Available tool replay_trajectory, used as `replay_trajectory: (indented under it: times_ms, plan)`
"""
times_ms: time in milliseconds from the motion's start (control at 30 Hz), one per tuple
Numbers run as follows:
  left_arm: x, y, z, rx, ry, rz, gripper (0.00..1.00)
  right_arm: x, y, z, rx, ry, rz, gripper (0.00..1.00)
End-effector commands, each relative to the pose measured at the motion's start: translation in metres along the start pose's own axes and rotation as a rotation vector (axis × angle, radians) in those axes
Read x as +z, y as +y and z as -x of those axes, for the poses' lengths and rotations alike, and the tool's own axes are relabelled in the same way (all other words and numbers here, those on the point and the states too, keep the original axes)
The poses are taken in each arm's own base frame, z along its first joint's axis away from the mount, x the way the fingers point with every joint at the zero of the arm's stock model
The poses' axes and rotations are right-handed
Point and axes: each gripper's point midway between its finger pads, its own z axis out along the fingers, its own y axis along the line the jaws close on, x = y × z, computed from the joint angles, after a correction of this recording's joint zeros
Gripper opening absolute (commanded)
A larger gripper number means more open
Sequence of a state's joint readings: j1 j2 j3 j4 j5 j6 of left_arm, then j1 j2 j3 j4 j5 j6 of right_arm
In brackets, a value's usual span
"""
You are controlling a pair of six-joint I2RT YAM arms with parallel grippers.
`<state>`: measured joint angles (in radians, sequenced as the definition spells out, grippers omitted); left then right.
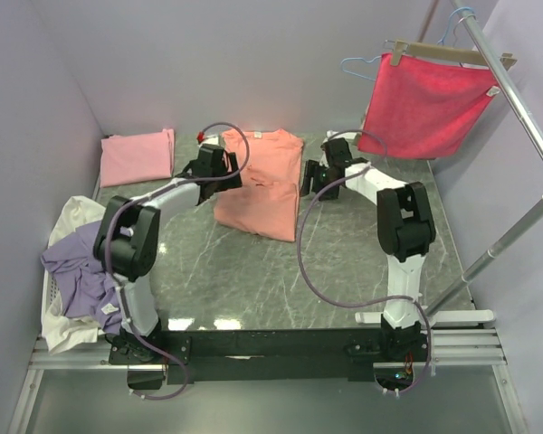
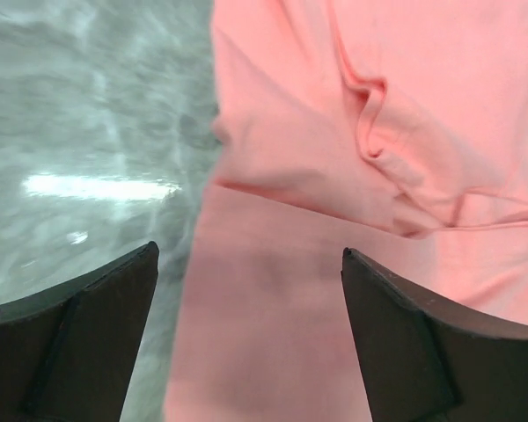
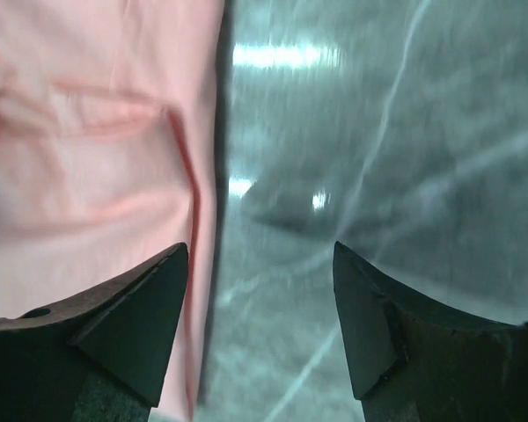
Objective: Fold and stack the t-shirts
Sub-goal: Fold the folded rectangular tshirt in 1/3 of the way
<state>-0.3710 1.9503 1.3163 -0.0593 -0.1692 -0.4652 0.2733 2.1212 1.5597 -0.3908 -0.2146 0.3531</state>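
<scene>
A salmon-orange t-shirt (image 1: 261, 185) lies partly folded in the middle of the table. My left gripper (image 1: 219, 174) is open just above its left edge; in the left wrist view the gripper (image 2: 249, 255) is over the shirt (image 2: 334, 176) with nothing between its jaws. My right gripper (image 1: 315, 177) is open at the shirt's right edge; in the right wrist view the gripper (image 3: 260, 251) straddles the shirt's edge (image 3: 97, 158) and bare table. A light pink t-shirt (image 1: 138, 155) lies folded at the back left. A lavender t-shirt (image 1: 81, 271) and a cream t-shirt (image 1: 72, 217) are heaped at the left.
A bright crimson cloth (image 1: 425, 104) hangs from a hanger on a metal rack (image 1: 525, 117) at the back right. A white basket (image 1: 47, 298) under the heaped shirts sits at the left edge. Grey walls close in on both sides.
</scene>
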Motion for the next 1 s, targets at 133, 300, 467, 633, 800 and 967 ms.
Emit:
replay_trajectory:
  times_ms: [133, 300, 467, 633, 800, 967]
  plan:
    - [-0.086, 0.017, 0.008, -0.101, -0.151, -0.032, 0.91, -0.060, 0.038, -0.014, -0.048, -0.075, 0.168, 0.73]
    - [-0.094, 0.025, -0.048, -0.169, -0.085, -0.100, 0.86, -0.060, 0.045, -0.053, -0.047, -0.028, 0.216, 0.71]
    - [-0.090, 0.026, -0.062, -0.200, -0.111, -0.144, 0.85, -0.058, 0.052, -0.079, -0.034, 0.013, 0.255, 0.70]
    - [-0.080, 0.026, -0.065, -0.183, -0.121, -0.144, 0.85, -0.060, 0.066, -0.099, -0.026, 0.049, 0.315, 0.69]
    - [-0.070, 0.017, -0.062, -0.159, -0.135, -0.190, 0.77, -0.053, 0.075, -0.121, -0.020, 0.094, 0.335, 0.63]
    - [-0.058, 0.009, -0.076, -0.167, -0.077, -0.230, 0.57, -0.048, 0.080, -0.135, -0.006, 0.121, 0.337, 0.52]
